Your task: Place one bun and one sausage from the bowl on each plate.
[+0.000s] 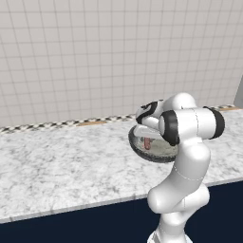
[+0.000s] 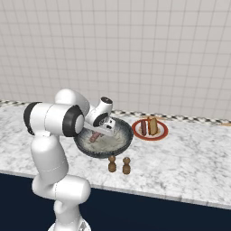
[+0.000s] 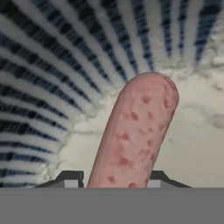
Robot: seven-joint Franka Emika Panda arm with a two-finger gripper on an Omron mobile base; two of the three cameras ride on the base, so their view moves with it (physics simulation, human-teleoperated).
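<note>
In the hand view a reddish speckled sausage [image 3: 135, 131] lies on the pale floor of the bowl [image 3: 52, 65], close to its ribbed wall. My gripper [image 3: 113, 181] is down inside the bowl, its two fingertips pressed to either side of the sausage's near end. From the base views the hand reaches into the dark ribbed bowl [image 2: 104, 148] [image 1: 154, 155], where the sausage [image 2: 94, 136] [image 1: 147, 143] shows under the gripper [image 2: 97, 131]. To the right, the red-rimmed plate [image 2: 164, 131] carries another sausage [image 2: 144, 127] and a bun [image 2: 153, 126].
Two small brown shakers [image 2: 112, 164] [image 2: 127, 166] stand just in front of the bowl, near the counter's front edge. A tiled wall runs behind the marble counter [image 1: 57, 166]. My own arm hides part of the bowl in both base views.
</note>
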